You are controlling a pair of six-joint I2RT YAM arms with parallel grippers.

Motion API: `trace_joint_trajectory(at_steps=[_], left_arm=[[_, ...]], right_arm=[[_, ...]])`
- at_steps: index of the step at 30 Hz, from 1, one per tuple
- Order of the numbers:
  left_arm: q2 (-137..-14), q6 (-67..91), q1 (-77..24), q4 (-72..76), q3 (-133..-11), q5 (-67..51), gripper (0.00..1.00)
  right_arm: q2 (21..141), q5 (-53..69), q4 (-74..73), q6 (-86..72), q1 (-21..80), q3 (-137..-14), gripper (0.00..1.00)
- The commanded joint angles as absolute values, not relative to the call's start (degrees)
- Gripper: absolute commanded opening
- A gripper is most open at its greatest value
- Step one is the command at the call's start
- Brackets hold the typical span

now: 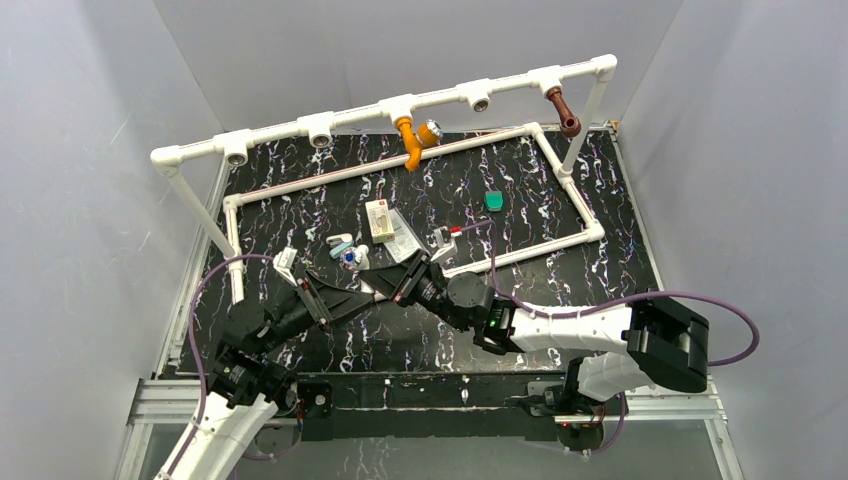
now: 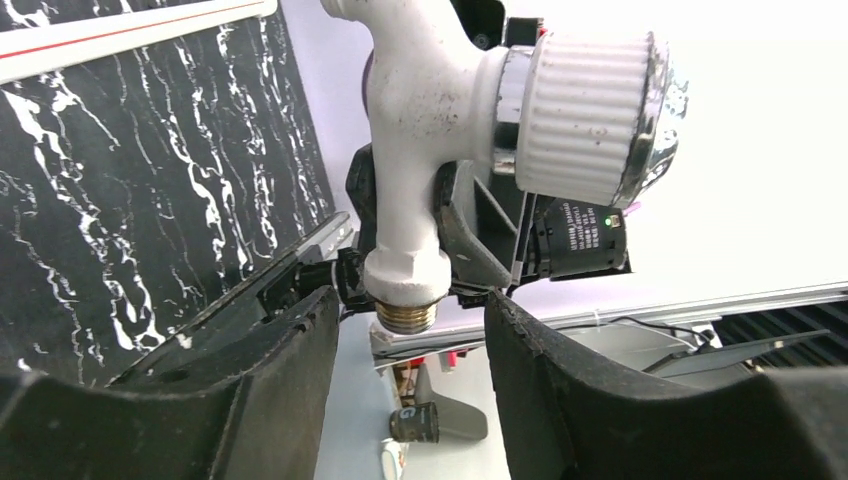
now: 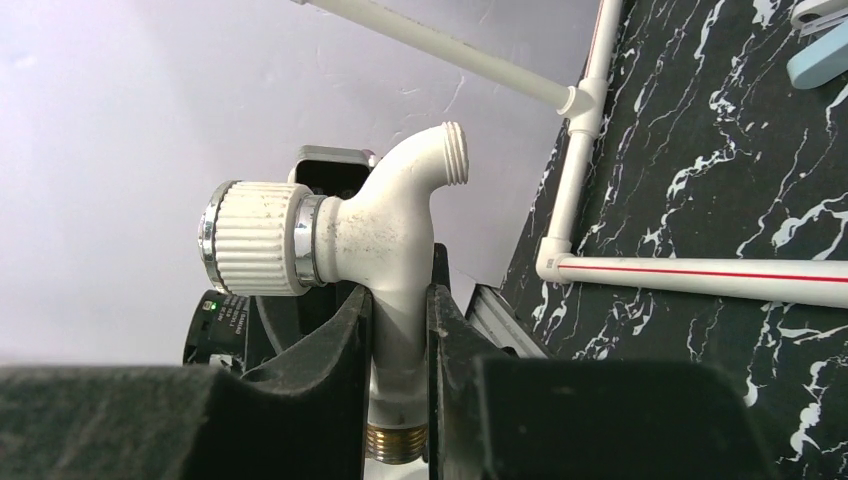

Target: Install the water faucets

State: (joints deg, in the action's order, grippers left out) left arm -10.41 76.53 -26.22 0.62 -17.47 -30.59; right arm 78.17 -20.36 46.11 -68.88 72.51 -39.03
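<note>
Our right pincer (image 3: 400, 330) is clamped tight on the white faucet (image 3: 385, 230). The faucet's ribbed knob sticks out to one side, and its spout pokes up past the fingertips. Our left pincer (image 2: 412, 340) is apart, with one finger on each side of the faucet's brass end (image 2: 407, 315), not touching it. Far beyond both pincers, the orange faucet (image 1: 409, 140) and the reddish-brown faucet (image 1: 563, 110) hang on the white pipe frame (image 1: 360, 113).

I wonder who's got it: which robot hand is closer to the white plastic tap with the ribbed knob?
Right. The right gripper is clamped on the body of the white plastic tap; the left gripper straddles its brass threaded end, open, not touching.
</note>
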Motion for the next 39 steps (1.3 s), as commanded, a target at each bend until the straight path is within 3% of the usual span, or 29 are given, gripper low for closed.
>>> trace_joint_trajectory(at_steps=[1,10,15,17,20,29,35,39], left_arm=[[-9.5,79.7,-26.1,5.5,-16.3,-31.1,0.52],[-9.1,82.6,-26.1,9.8,-14.2,-30.9,0.42],[-9.5,83.0,-26.1,11.1,-14.0,-31.3,0.32],[-9.6,83.1,-26.1,11.4,-13.9,-31.6,0.25],[-9.6,83.3,-26.1,11.7,-13.9,-31.8,0.0],[-9.1,82.9,-26.1,11.9,-14.1,-32.1,0.0],[-8.4,82.0,-26.1,10.8,-14.3,-32.3,0.0],[-8.2,80.8,-26.1,9.2,-15.0,-32.4,0.0]], right_arm=[[78.6,-23.6,51.9,-70.1,73.6,-41.9,0.01],[79.4,-23.4,52.7,-70.5,74.5,-43.0,0.01],[79.6,-24.3,52.7,-70.6,74.8,-43.0,0.01],[79.8,-24.6,52.5,-70.7,74.9,-42.9,0.01],[79.9,-24.8,52.5,-70.9,75.0,-42.8,0.01],[78.8,-25.3,52.2,-70.4,75.0,-41.4,0.01],[77.2,-24.5,51.4,-69.7,75.0,-39.8,0.41],[75.6,-24.3,50.3,-69.7,75.0,-38.3,0.55]])
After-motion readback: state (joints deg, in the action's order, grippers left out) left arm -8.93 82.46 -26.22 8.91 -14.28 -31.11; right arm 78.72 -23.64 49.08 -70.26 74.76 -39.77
